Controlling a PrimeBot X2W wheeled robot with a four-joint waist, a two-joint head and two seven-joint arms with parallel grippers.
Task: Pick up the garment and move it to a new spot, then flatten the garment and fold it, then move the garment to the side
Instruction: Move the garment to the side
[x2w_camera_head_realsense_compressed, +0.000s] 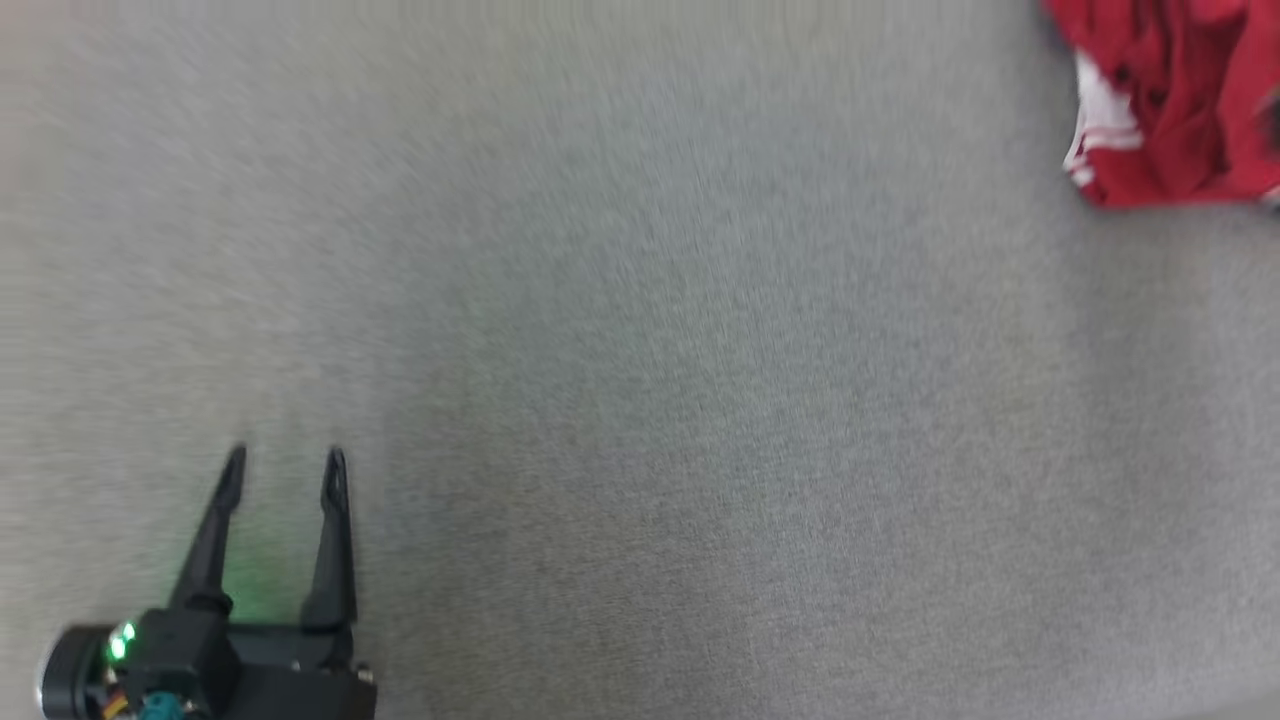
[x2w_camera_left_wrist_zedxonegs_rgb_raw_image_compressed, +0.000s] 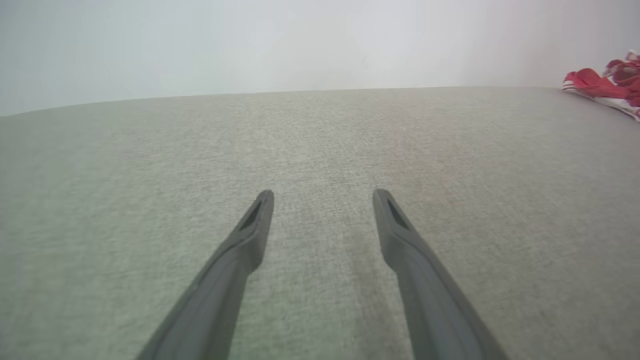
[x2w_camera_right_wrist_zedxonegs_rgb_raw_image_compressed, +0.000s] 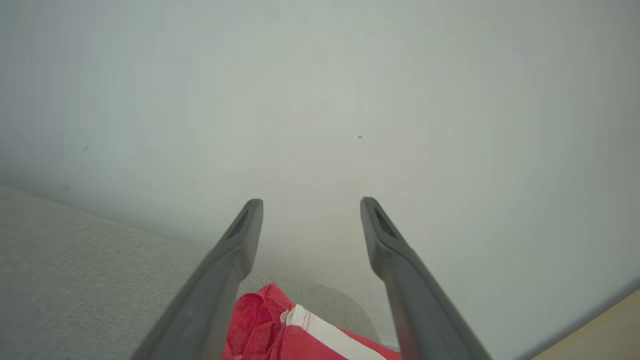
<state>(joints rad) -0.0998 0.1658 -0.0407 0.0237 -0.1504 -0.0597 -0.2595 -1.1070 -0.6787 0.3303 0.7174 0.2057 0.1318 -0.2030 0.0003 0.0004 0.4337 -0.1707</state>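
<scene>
The garment (x2w_camera_head_realsense_compressed: 1170, 100) is a crumpled red piece with white stripes, lying at the far right corner of the grey fabric surface (x2w_camera_head_realsense_compressed: 640, 380). It also shows at the right edge of the left wrist view as the garment (x2w_camera_left_wrist_zedxonegs_rgb_raw_image_compressed: 605, 87). My left gripper (x2w_camera_head_realsense_compressed: 285, 465) is open low at the left, far from it, fingers spread over bare fabric as the left gripper (x2w_camera_left_wrist_zedxonegs_rgb_raw_image_compressed: 323, 197). My right gripper (x2w_camera_right_wrist_zedxonegs_rgb_raw_image_compressed: 311, 206) is open and raised above the garment (x2w_camera_right_wrist_zedxonegs_rgb_raw_image_compressed: 295, 335), with nothing between its fingers.
A pale wall (x2w_camera_right_wrist_zedxonegs_rgb_raw_image_compressed: 350, 100) rises right behind the surface's far edge. A strip of light wooden floor (x2w_camera_right_wrist_zedxonegs_rgb_raw_image_compressed: 600, 330) shows past the surface's corner. The grey surface stretches wide between the left gripper and the garment.
</scene>
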